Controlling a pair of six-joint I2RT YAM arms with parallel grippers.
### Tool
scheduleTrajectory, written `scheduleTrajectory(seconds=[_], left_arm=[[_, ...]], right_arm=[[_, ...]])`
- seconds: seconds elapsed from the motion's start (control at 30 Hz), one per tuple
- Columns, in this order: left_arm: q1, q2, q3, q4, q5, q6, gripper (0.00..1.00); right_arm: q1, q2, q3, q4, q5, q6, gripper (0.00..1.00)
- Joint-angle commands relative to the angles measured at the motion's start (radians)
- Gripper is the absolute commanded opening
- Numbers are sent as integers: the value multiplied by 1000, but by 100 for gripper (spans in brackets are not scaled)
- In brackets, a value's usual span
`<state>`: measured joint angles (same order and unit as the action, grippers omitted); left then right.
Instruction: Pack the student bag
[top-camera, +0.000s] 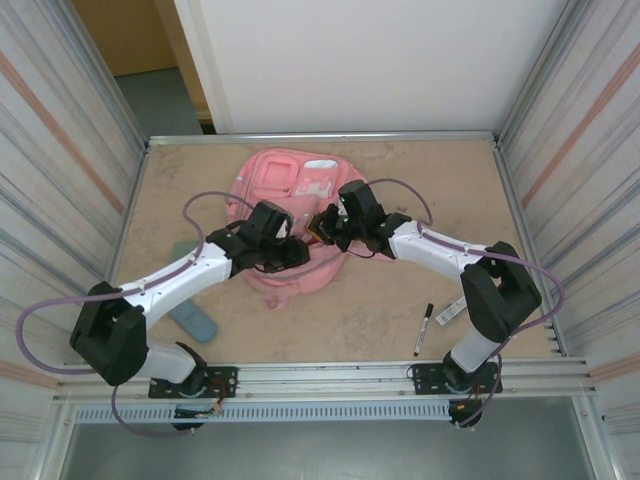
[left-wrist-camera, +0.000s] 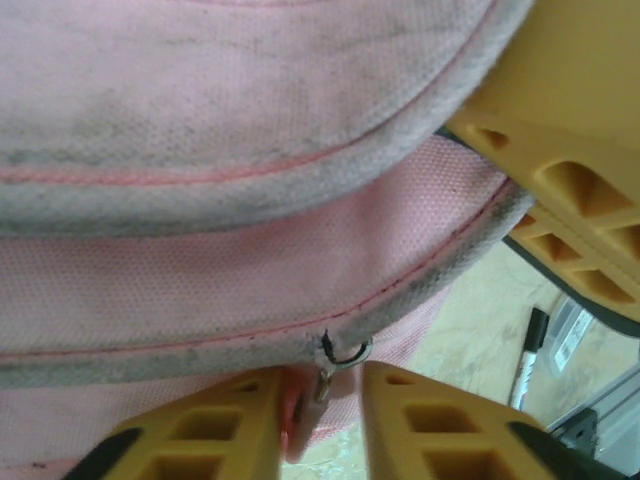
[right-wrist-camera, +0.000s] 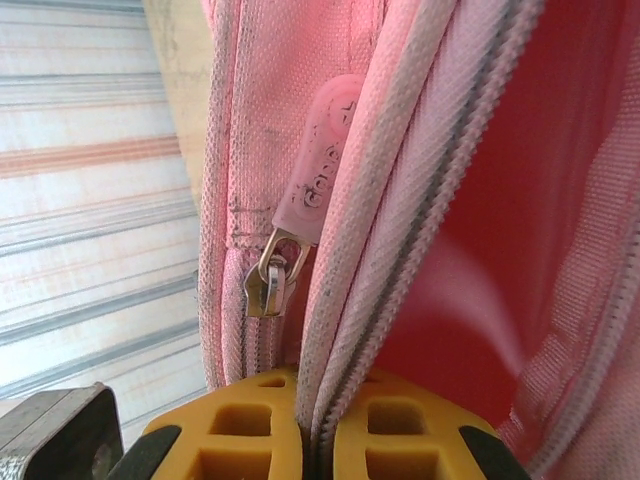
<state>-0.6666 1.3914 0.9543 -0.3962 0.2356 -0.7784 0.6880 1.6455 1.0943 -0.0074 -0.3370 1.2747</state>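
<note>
Table (top-camera: 400, 300): it is carrying everything, between two ribbed side walls.
Student bag (top-camera: 290, 180): it is lying front side up in the middle of the table, toward the far edge; both arms are reaching onto its near part.
Right gripper (right-wrist-camera: 318, 425): its yellow fingers are pinching closed on the bag's zip edge, and red lining is showing beside it.
Left gripper (left-wrist-camera: 322, 400): it is standing at a lower seam of the bag, and I cannot tell if it is gripping.
Blue-green pouch (top-camera: 193, 320): it is lying near-left, partly under the left arm.
Marker (top-camera: 424, 329): it is lying near the right arm's base.
Zip pull (left-wrist-camera: 322, 375): it is hanging between the left gripper's fingers.
</note>
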Motion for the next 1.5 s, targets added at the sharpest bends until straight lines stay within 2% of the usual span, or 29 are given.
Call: scheduleTrajectory(seconds=[0.0,0.13,0.3,0.37,0.43,0.53,0.67,0.73,0.8,0.9,1.07,1.17,1.27,1.4,1.47], left_arm=[[16,6,-2,-14,8,30,14],[47,-43,-29,-23,-11,49,0],[96,-129,-69,-27,-4,85,0],[110,-160,-76,-70,-41,115,0],[124,-182,-103,-81,-65,152,0],[144,-182,-125,-83,-58,244,0],[142,-151,-146,-75,-32,297,0],[128,-143,-155,-29,7,283,0],[86,-142,-133,-6,6,270,0],[14,-135,-83,-2,-60,259,0],[-49,-60,8,42,-55,229,0],[-110,-3,66,47,-85,224,0],[-144,45,105,75,-61,221,0],[-162,73,120,99,-37,200,0],[-165,67,95,151,-12,181,0]], right_arm=[[19,-45,22,50,-53,-39,0],[7,-57,7,33,-41,-51,0],[-58,-96,-26,-18,-78,-94,1],[-100,-109,-30,-84,-75,-165,1],[-150,-114,-29,-120,-134,-189,2],[-225,-109,-17,-178,-231,-261,6],[-318,-107,-35,-205,-239,-271,10],[-347,-108,-51,-191,-244,-278,18],[-341,-111,-55,-173,-254,-330,26],[-329,-147,-74,-210,-253,-304,47],[-274,-284,-161,-297,-94,-189,59],[-179,-314,-183,-300,-14,-48,62],[-100,-287,-177,-269,22,22,62],[-84,-219,-152,-213,19,49,57],[-85,-193,-130,-214,19,29,50]])
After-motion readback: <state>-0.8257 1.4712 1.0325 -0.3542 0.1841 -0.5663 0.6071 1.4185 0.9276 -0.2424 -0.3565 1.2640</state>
